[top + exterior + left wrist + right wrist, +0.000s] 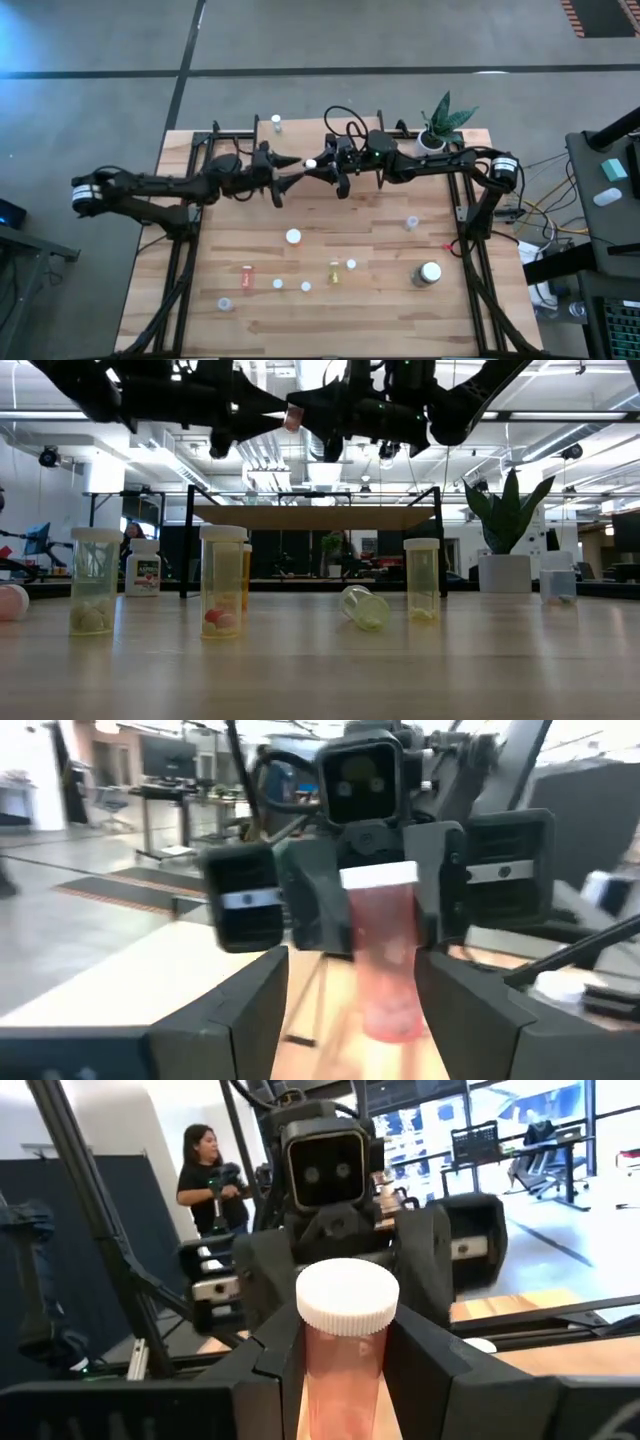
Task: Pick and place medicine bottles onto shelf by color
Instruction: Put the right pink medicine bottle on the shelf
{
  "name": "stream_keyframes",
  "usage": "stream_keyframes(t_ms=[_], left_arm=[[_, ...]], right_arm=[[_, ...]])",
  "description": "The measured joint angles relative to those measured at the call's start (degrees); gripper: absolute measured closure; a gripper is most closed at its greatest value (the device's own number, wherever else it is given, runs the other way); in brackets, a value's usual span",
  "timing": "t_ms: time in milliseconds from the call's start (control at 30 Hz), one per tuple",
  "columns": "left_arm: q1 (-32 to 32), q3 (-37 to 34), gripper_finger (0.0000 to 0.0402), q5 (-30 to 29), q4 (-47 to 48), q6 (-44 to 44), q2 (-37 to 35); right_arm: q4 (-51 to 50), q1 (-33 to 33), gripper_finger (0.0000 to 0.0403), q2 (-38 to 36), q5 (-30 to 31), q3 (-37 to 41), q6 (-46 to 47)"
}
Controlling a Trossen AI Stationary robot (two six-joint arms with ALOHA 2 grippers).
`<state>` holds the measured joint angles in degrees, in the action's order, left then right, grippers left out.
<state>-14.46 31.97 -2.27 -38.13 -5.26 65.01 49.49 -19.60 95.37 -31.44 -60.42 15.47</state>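
Pink medicine bottle (345, 1355), white screw cap: held aloft above the far middle of the table, between the two arms, which meet tip to tip.
Right gripper (345, 1380): jaws clamped on the pink bottle's body, cap standing clear above the fingers.
Left gripper (350, 990): facing the right one, jaws apart, one finger on either side of the bottle's lower end; contact cannot be told.
Shelf (315, 517): light-wood board on thin black legs, at the table's far edge, below and behind the grippers in the low view.
Table (380, 290): pale plank top on a black frame.
Loose bottles on the near half: clear vial with yellowish pills (95, 580); clear vial with pink and pale contents (222, 582); clear vial (422, 580), upright; clear vial lying on its side (364, 607); large white-capped bottle (429, 272) near the right edge; white-capped bottle (293, 237) mid-table; small bottle (276, 123) at the far edge.
Potted plant (440, 125): white pot, far right corner.
Room: open workshop, grey concrete floor, ceiling lights, desks, person (205, 1175) in dark top standing behind the left arm.
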Motion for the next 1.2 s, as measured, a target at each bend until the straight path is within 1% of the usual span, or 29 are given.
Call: stream_keyframes(t_ms=[100, 200, 367, 500, 667, 800, 967, 1200], left_arm=[[-0.33, 0.02, 0.0200, -3.53, 4.17, 1.73, -3.92], [-0.23, 0.02, 0.0200, -5.51, 9.51, 2.91, -7.52], [-0.33, 0.00, 0.0200, -8.81, 16.68, 3.41, -13.20], [-0.29, -0.05, 0.0200, -10.28, 19.64, 4.60, -16.80], [-0.33, -0.09, 0.0200, -10.89, 21.22, 5.98, -20.64], [-0.33, -0.48, 0.0200, -12.14, 22.43, 6.24, -23.14], [-0.33, -0.62, 0.0200, -14.74, 25.24, 5.81, -25.74], [-0.33, -3.23, 0.0200, -14.93, 25.50, 5.59, -29.36]], right_arm=[[-0.37, -0.25, 0.0298, 0.07, -0.14, -0.59, -0.45], [-1.51, -0.70, 0.0298, 0.07, -0.10, -1.80, -1.68], [-9.42, -0.98, 0.0298, 0.07, 3.19, -4.79, -7.05], [-13.69, -1.12, 0.0298, 0.07, 6.89, -7.11, -11.99], [-13.52, -3.18, 0.0298, 0.89, 7.51, -9.06, -12.06], [-13.75, -5.06, 0.0298, 4.16, 7.71, -11.71, -11.47], [-13.77, -6.66, 0.0298, 10.38, 7.47, -17.55, -9.97], [-15.59, -9.11, 0.0298, 17.32, 7.54, -25.48, -9.38]])
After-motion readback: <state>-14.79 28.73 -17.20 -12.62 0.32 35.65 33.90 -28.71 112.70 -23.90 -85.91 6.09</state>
